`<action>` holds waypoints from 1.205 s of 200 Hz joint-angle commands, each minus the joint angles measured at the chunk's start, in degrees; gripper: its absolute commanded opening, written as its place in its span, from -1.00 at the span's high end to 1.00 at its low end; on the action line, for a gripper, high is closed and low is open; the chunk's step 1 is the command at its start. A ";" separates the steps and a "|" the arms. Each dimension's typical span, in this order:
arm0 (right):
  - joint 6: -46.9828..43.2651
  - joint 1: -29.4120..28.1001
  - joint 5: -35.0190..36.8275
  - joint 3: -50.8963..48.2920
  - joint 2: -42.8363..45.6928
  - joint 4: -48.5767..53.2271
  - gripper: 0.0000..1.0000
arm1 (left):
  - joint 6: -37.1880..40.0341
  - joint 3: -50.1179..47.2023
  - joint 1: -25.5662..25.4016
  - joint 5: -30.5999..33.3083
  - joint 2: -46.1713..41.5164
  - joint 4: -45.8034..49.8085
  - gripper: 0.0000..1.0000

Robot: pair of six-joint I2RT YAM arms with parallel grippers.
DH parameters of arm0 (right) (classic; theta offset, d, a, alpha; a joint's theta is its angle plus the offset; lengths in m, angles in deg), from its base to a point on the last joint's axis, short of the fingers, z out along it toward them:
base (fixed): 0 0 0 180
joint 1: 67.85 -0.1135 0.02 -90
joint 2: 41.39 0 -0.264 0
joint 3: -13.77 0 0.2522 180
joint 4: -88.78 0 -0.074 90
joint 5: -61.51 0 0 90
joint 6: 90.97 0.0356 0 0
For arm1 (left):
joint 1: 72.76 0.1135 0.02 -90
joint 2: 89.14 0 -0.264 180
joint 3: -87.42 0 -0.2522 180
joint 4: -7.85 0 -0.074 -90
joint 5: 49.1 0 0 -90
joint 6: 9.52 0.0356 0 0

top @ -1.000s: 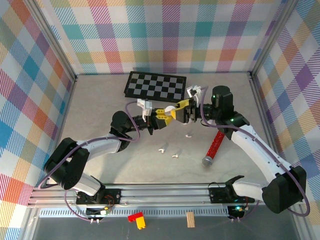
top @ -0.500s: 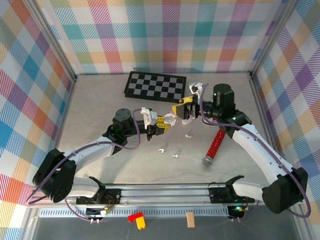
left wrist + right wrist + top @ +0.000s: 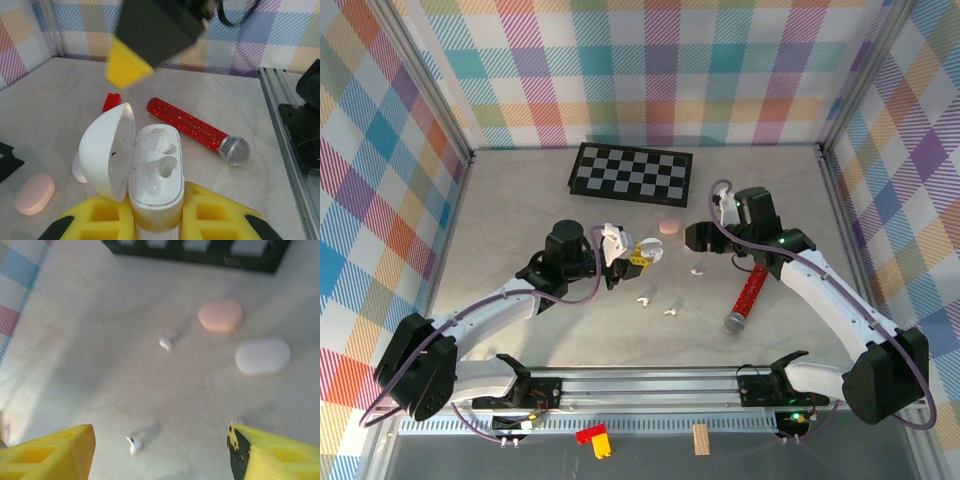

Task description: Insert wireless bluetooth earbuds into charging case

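The right gripper (image 3: pixel 160 454) hangs over the table with its yellow fingers spread wide and nothing between them. The nearest earbud (image 3: pixel 134 445) lies on the table below it, between the two fingers and closer to one of them. The wrist picture is too blurred to read which way its stem points. The right arm is clearly the nearer one to this bud.

The left gripper (image 3: pixel 630 257) is clenched on the open charging case (image 3: pixel 155 175), with the lid swung to one side and the wells facing up. It holds the case near the right gripper, opposite its fingertips. I judge that the coming move is a straight descent on that bud, then a short carry across to the case.

Counted from above, there are three loose earbuds (image 3: pixel 670 312) on the table. There is one open case, one closed pink case (image 3: pixel 220 315), one closed white case (image 3: pixel 262 356), one red microphone (image 3: pixel 192 129) and one chessboard (image 3: pixel 631 172). Whether a well is already filled, I cannot tell.
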 commanded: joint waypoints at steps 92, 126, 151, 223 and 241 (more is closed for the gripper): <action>-6.44 -3.50 13.59 7.48 -19.37 18.39 -0.26 | -1.63 -5.91 -0.06 4.49 -7.92 -2.73 1.00; -9.21 -4.56 15.15 14.29 -27.08 23.58 -0.18 | -3.55 -10.52 0.51 7.25 -11.38 -4.96 1.00; -9.95 -4.56 11.59 16.97 -31.52 22.32 -0.24 | -4.47 -11.81 0.66 7.26 -12.28 -5.20 1.00; -10.88 -4.26 8.69 19.54 -40.55 20.22 -0.34 | -3.91 -12.29 0.82 7.30 -13.92 -3.39 1.00; -10.61 -3.99 8.67 18.38 -41.13 19.48 -0.34 | -3.91 -12.46 0.90 7.35 -13.75 -3.48 1.00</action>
